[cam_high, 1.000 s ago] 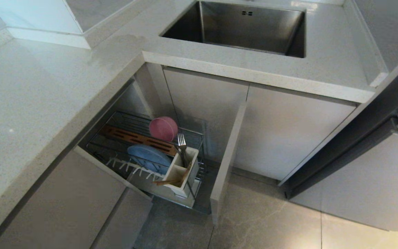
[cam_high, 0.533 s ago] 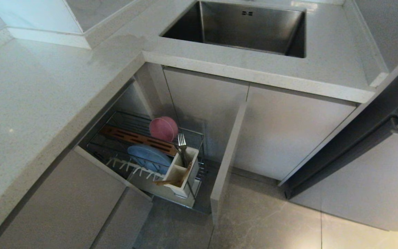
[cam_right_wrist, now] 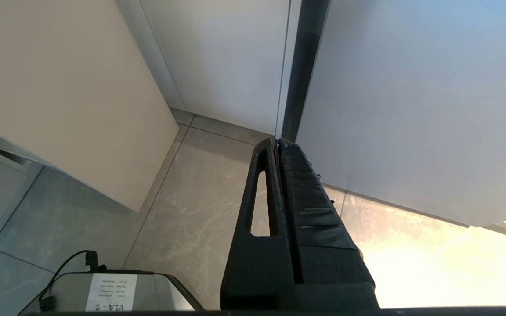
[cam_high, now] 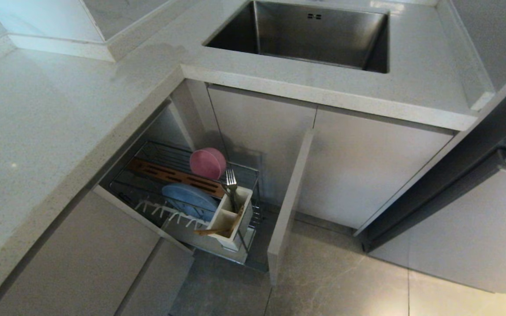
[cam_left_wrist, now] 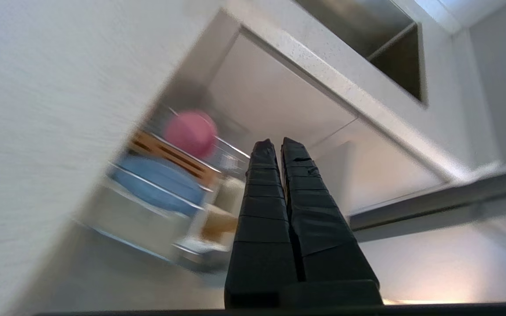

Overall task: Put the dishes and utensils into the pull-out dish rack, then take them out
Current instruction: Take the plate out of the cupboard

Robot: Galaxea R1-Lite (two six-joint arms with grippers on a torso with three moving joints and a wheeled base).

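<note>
Below the stone countertop, beside the steel sink, you are looking at the pull-out dish rack standing drawn out of the cabinet, loaded. Use the white utensil box at the rack's front corner as your landmark. Behind that box, toward the cabinet, the pink bowl is sitting on its edge, its rounded underside facing you. Just beside the box, on the side toward the countertop, the blue plate is leaning among the white prongs, with the brown slotted wooden strip running between plate and bowl. Inside the box, the silver fork is standing tines up in the compartment nearer the bowl, while the light wooden chopsticks are lying tilted across the front compartment, their ends poking out over its rim toward the plate. You cannot make out the spoon. On the box's other side, the beige panel front is standing edge-on, reaching down to the tiled floor.

Neither arm is showing in the head view. Your left gripper is hanging in the air with its fingers pressed together, holding nothing, its tips pointing toward the cabinet front to the side of the box; the bowl and plate are appearing blurred well beyond it. Your right gripper is resting parked low over the floor by the cabinet doors, its fingers likewise pressed together and holding nothing.
</note>
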